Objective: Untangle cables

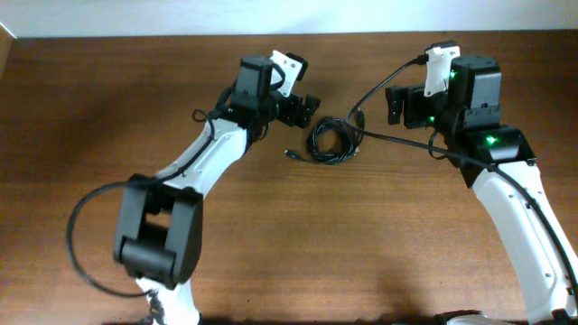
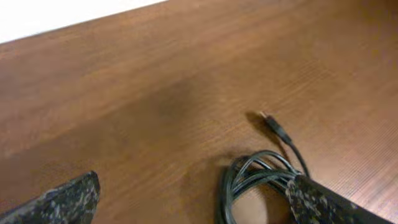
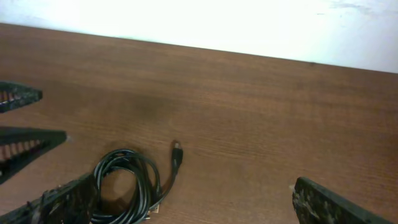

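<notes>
The cables (image 1: 333,140) lie as a small black coiled bundle on the wooden table, between the two arms at the back middle. A plug end (image 1: 290,154) sticks out to the coil's left. My left gripper (image 1: 303,106) is open, just left of and above the coil. In the left wrist view the coil (image 2: 249,186) lies by the right finger, with a plug (image 2: 277,127) beyond; the gripper (image 2: 193,196) holds nothing. My right gripper (image 1: 397,106) is open, right of the coil. In the right wrist view the coil (image 3: 127,183) lies by its left finger (image 3: 196,202).
The wooden table (image 1: 361,235) stretches toward the front. The right arm's own thick black cable (image 1: 397,140) runs across just right of the coil. The left gripper's fingertips (image 3: 25,118) show at the left edge of the right wrist view. The table's back edge meets a white wall (image 3: 217,22).
</notes>
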You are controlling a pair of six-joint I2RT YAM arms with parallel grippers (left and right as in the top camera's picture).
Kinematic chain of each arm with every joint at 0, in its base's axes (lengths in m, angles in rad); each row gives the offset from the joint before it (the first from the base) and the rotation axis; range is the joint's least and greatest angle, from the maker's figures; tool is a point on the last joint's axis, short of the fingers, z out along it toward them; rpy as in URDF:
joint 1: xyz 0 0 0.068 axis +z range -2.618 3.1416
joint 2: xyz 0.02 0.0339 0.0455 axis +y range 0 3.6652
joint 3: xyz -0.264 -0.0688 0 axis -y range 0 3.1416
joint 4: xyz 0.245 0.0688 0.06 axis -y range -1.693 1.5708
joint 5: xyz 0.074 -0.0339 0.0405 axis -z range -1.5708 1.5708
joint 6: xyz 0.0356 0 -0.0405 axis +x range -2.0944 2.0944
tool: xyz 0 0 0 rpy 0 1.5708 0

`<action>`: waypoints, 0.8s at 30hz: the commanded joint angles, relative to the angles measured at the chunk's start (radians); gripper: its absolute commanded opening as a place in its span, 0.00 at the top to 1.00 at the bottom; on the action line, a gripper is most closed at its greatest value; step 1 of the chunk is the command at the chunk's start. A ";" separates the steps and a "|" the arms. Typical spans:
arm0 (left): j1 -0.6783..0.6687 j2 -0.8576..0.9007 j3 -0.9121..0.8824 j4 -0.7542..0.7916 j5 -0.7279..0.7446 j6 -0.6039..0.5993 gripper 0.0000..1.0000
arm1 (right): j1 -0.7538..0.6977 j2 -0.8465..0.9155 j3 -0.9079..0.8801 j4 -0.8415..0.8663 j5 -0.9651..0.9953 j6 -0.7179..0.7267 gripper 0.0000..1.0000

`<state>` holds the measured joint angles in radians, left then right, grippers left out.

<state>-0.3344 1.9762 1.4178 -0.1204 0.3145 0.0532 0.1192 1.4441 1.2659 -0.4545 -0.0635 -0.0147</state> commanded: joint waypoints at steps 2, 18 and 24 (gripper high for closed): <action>-0.026 0.143 0.088 -0.016 0.013 0.032 0.01 | -0.003 0.005 0.017 -0.003 0.043 0.003 0.01; -0.083 0.281 0.089 -0.039 -0.053 0.077 0.50 | -0.003 0.005 0.017 -0.023 0.102 0.003 0.01; -0.084 0.281 0.089 0.016 -0.052 0.075 1.00 | -0.003 0.005 0.017 -0.021 0.102 0.003 0.01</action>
<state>-0.4240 2.2395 1.4986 -0.1226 0.2787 0.1238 0.1192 1.4441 1.2659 -0.4755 0.0265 -0.0143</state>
